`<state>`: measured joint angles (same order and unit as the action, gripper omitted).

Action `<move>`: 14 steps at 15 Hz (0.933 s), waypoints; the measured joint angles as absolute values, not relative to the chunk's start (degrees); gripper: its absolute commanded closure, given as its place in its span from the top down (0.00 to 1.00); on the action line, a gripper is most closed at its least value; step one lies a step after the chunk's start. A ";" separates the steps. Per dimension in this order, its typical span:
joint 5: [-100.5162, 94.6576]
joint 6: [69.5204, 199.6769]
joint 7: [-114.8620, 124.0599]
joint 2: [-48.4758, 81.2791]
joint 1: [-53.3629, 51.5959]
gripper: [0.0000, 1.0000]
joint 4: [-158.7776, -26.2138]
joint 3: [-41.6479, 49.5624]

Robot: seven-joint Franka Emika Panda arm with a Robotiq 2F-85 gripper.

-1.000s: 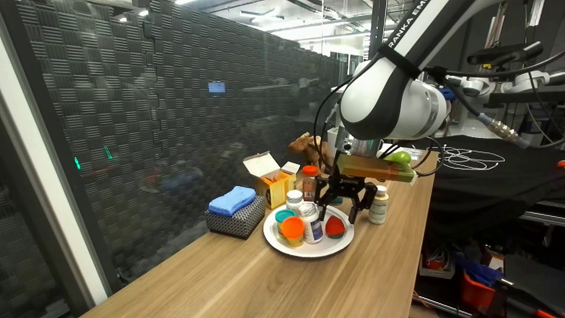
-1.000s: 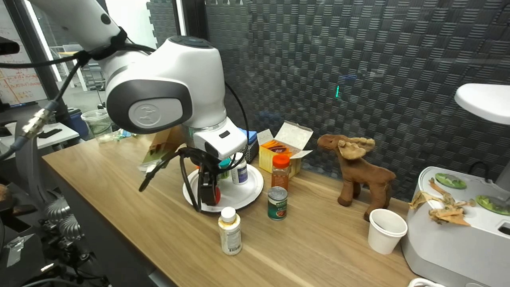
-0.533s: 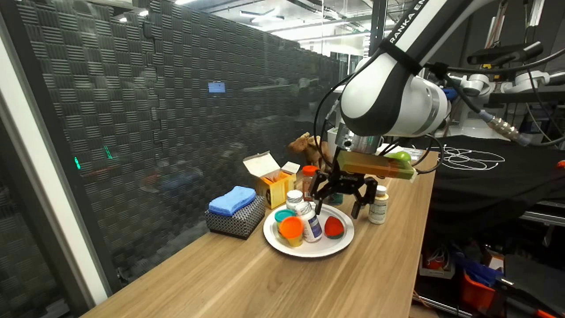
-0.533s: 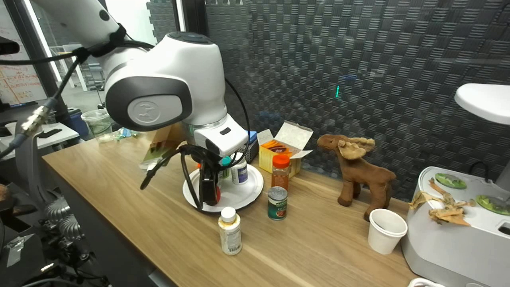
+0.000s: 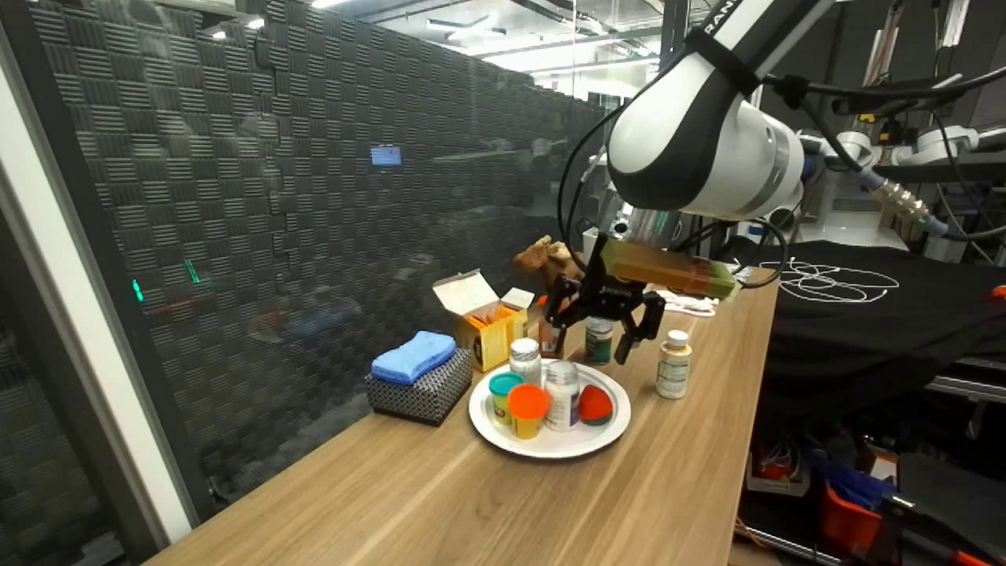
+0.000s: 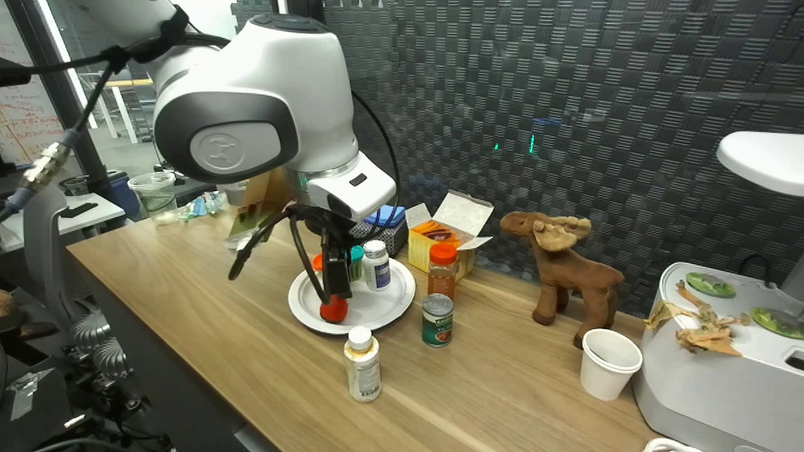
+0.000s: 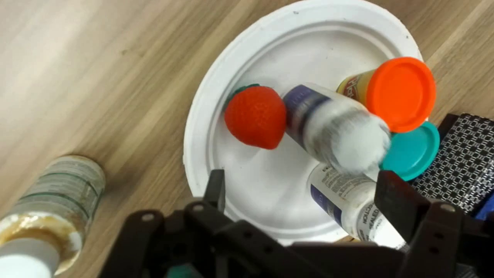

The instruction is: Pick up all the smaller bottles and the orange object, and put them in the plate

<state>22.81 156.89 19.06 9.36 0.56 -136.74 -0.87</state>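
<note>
In the wrist view, the middle white bottle (image 7: 316, 116) stands right of centre, another white bottle (image 7: 343, 208) at lower right, the orange-lidded tub (image 7: 401, 94) and the teal-lidded tub (image 7: 410, 150) at right; these 4 are in the plate (image 7: 262, 189). The red strawberry (image 7: 256, 117) rests just beside the middle white bottle, whose cap is blurred, so it is possibly rocking. Above the plate hangs the claw (image 7: 301, 183), released, with its fingers wide apart and holding nothing.

The stained bottle (image 6: 363, 367) stands upright on the table (image 6: 490, 389), at low centre of an exterior view, outside the plate; probably this is next to fetch. The robot should rise straight before going sideways, because a finger could knock a bottle cap. Then it should descend with 1 finger on each side of the stained bottle, below the yellowish residue, which may be slippery, and close gently.
</note>
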 measured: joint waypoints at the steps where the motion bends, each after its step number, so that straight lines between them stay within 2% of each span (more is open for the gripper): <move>1: 22.81 156.89 18.89 8.92 0.55 1.00 -136.74 -0.92; 8: 21.54 156.69 18.23 7.96 0.35 1.00 -136.75 -1.27; 14: 1.83 148.17 23.74 7.43 0.48 1.00 -132.04 4.44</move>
